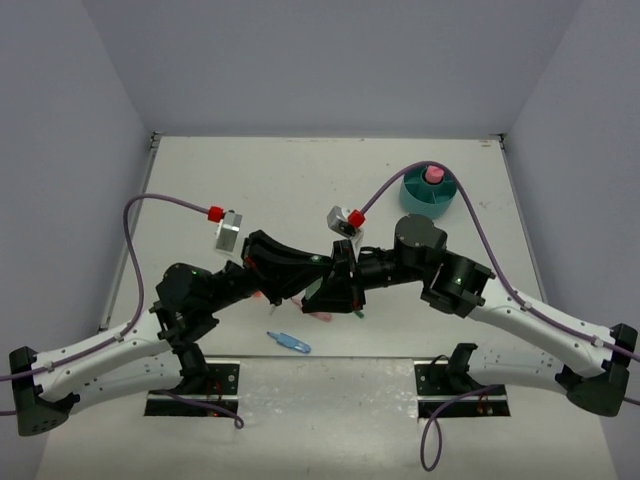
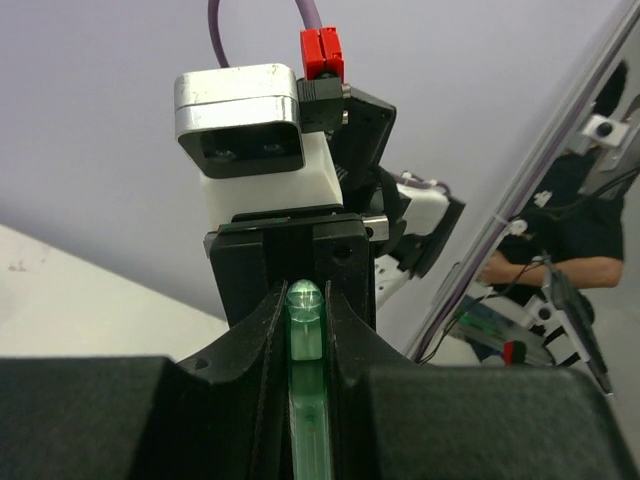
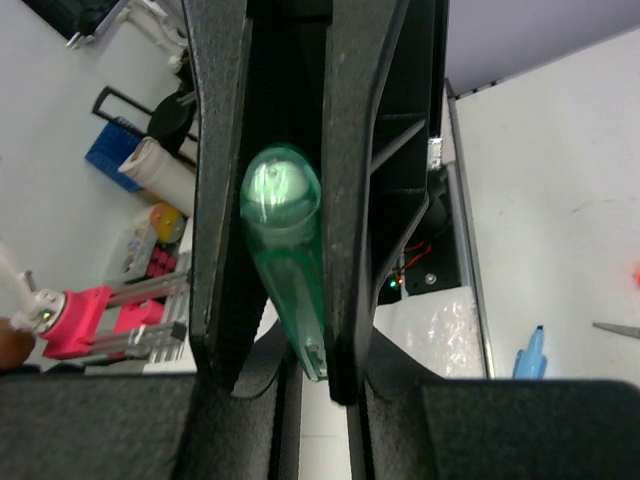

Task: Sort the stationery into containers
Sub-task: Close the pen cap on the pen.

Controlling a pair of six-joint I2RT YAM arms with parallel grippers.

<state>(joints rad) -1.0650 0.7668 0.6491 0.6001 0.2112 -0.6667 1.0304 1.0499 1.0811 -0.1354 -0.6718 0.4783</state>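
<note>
One table: flat white tabletop point(image 1: 300, 180), my two arms meeting over its near middle.
Container: round teal plastic desk organizer point(image 1: 412, 200), far right, well apart from me.
Left gripper point(image 2: 307, 400): pinching a translucent green plastic pen point(image 2: 305, 335).
Right gripper point(image 3: 320, 400): clamped on the same pen, nose to nose with lefty.
Glue: pink-capped glue stick point(image 1: 433, 176), upright in the organizer's middle cup.
Blue bit: small blue plastic item point(image 1: 289, 342) near my bases, clip or pen, can't tell.
</note>
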